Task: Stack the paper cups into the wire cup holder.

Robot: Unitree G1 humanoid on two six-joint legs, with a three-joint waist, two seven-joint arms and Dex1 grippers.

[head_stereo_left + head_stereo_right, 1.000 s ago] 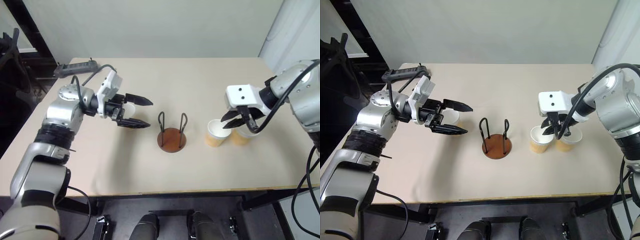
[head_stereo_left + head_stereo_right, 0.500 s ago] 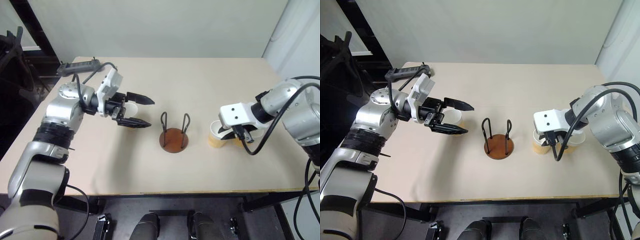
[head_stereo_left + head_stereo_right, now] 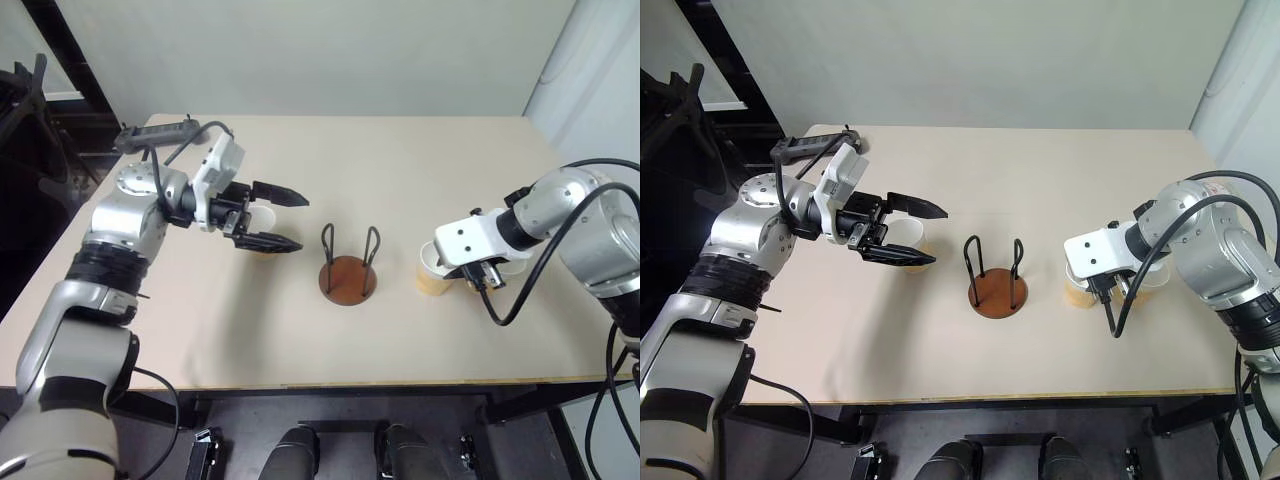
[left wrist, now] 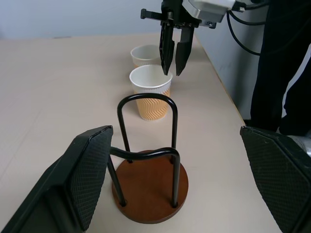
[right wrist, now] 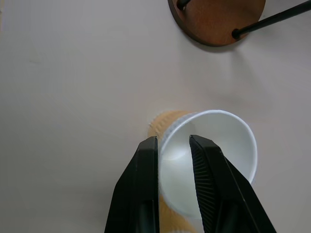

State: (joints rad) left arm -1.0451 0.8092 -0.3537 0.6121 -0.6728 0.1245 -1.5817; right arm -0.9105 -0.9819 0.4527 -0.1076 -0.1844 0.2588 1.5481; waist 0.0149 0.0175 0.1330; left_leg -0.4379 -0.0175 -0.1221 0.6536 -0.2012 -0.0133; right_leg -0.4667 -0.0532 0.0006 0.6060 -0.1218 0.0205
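Note:
The wire cup holder [image 3: 348, 279] stands mid-table on its reddish-brown disc, its two dark loops empty. Right of it are two paper cups, the nearer [image 3: 430, 273] and the farther [image 3: 1148, 284], close together. My right gripper [image 5: 172, 141] points down over the nearer paper cup [image 5: 209, 160]. Its fingers are a little apart and straddle the rim, one inside and one outside. My left gripper [image 3: 298, 220] hovers wide open left of the holder and points toward it. A third paper cup [image 3: 262, 218] stands on the table right by its fingers.
A grey power strip [image 3: 155, 133] with its cable lies at the table's back left corner. The tan table [image 3: 400, 170] has open surface in front of and behind the holder. A dark frame stands beyond the left edge.
My right gripper has sunk and rolled, bringing its fingers down onto the nearer cup's rim. The left arm has not moved.

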